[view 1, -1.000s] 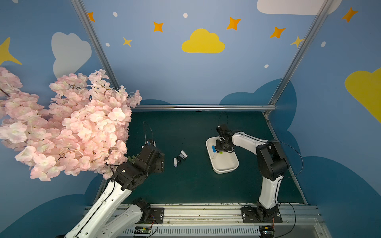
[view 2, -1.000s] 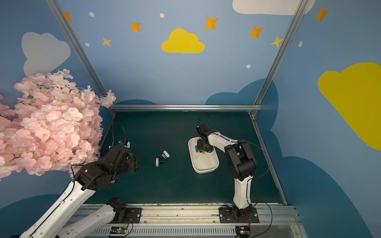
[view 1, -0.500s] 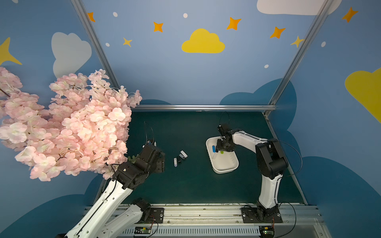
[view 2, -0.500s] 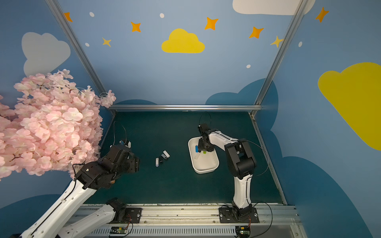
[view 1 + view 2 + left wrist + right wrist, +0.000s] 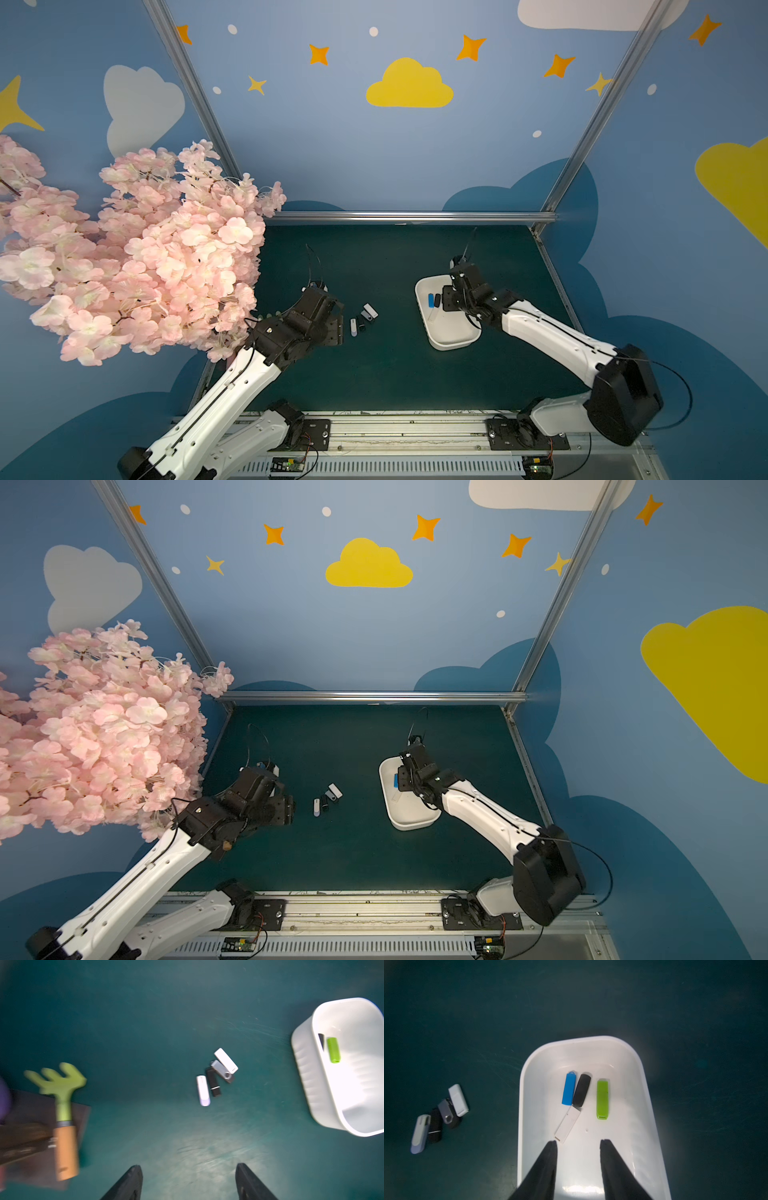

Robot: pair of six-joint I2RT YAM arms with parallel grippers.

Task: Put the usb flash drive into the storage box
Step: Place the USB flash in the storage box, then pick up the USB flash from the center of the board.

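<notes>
Our right gripper (image 5: 578, 1141) has just parted narrowly over the box (image 5: 522, 1093) — green drive (image 5: 568, 1124) released; next our wide, empty left gripper (image 5: 188, 1165) should fetch another.

right fingers (image 5: 546, 1163) now apart over the box (image 5: 521, 1088), green drive (image 5: 568, 1124) let go, lying in it by the black drive (image 5: 569, 1088), left fingers (image 5: 128, 1182) a bit closer to the loose drives (image 5: 202, 1091)

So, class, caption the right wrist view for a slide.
Open right gripper over the storage box, four flash drives inside, four more outside.
</notes>
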